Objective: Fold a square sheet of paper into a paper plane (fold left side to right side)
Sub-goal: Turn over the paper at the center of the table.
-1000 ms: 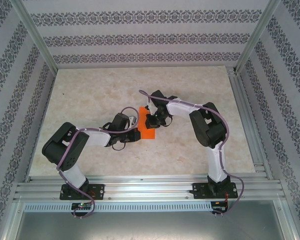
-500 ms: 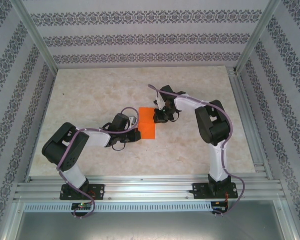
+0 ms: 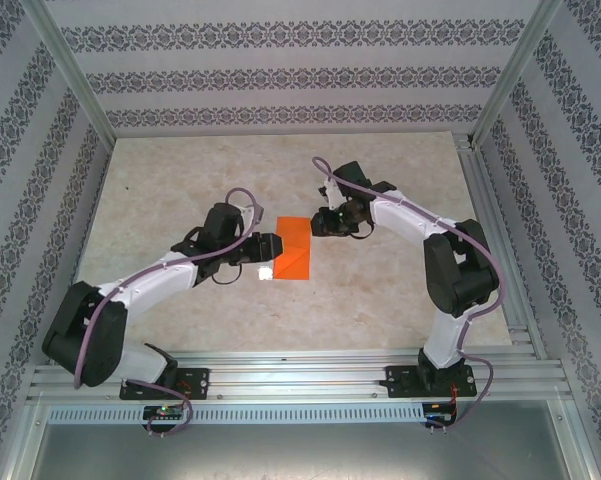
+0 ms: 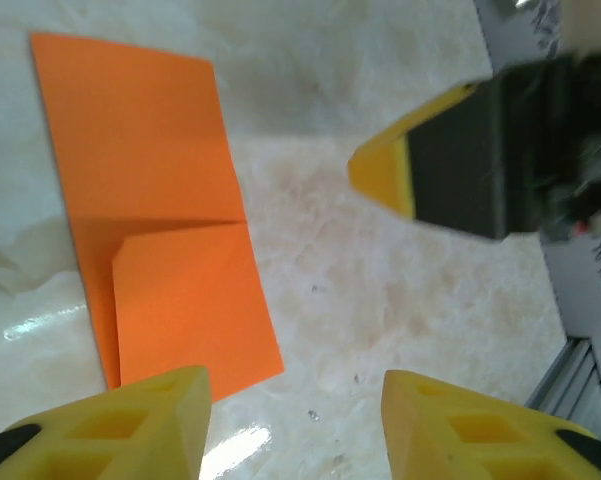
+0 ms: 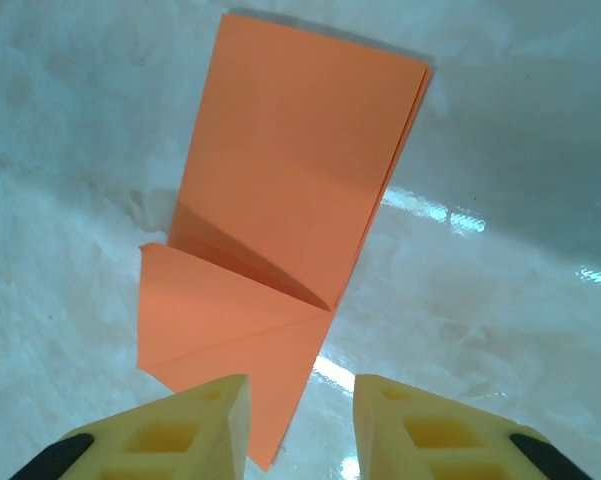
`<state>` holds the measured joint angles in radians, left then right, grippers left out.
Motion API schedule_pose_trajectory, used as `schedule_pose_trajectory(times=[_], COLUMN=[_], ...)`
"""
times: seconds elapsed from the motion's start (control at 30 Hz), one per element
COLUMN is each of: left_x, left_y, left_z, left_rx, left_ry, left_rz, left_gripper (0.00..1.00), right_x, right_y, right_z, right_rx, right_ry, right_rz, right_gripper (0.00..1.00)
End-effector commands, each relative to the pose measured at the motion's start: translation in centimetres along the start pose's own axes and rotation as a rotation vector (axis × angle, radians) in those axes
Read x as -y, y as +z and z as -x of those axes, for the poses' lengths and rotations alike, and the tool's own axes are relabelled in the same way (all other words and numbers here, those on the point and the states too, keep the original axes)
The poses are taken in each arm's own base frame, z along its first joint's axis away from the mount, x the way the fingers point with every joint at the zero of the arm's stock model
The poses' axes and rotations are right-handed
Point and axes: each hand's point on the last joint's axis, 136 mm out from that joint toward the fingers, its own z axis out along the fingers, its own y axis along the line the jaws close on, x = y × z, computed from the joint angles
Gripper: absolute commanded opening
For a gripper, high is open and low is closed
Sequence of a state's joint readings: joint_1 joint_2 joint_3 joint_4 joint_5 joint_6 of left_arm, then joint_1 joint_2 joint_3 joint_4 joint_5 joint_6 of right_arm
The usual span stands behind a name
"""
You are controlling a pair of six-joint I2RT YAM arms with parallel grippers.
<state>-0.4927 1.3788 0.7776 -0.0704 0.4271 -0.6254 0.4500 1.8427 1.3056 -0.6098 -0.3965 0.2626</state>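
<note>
left tool (image 3: 264, 247), right tool (image 3: 320, 222): jaws apart, folded sheet (image 3: 293, 250) between

The folded sheet of paper (image 3: 293, 248) lies on the table (image 3: 180, 180) between the left gripper (image 3: 268, 247) and the right gripper (image 3: 319, 222).

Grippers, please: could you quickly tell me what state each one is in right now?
Left gripper: open, holding nothing; the folded orange paper lies flat just ahead of it.
Right gripper: open, holding nothing.
</note>
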Motion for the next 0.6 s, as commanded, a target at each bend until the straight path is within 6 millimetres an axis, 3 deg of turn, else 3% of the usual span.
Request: schedule_pose_trajectory(times=[0.0, 0.2, 0.43, 0.57], left_x=[-2.7, -3.8, -6.0, -6.2], left_y=[-0.5, 2.0, 5.7, 7.1], left_z=[-1.2, -1.2, -0.9, -0.7], left_rx=[-0.069, -0.130, -0.194, -0.203], left_ry=[-0.046, -0.035, -0.052, -0.068], left_rz=[0.064, 0.045, 0.075, 0.048], left_gripper=[0.55, 0.56, 0.59, 0.53], right_x=[-0.3, -0.3, -0.3, -0.6], right_y=[0.9, 1.8, 1.3, 1.6], right_z=[-0.9, -1.3, -1.5, -1.8], right_rx=[0.004, 0.001, 0.011, 0.007], right_ry=[0.004, -0.008, -0.004, 0.001], right_rz=[0.012, 0.015, 0.018, 0.037], right_gripper=[0.36, 0.39, 0.41, 0.40])
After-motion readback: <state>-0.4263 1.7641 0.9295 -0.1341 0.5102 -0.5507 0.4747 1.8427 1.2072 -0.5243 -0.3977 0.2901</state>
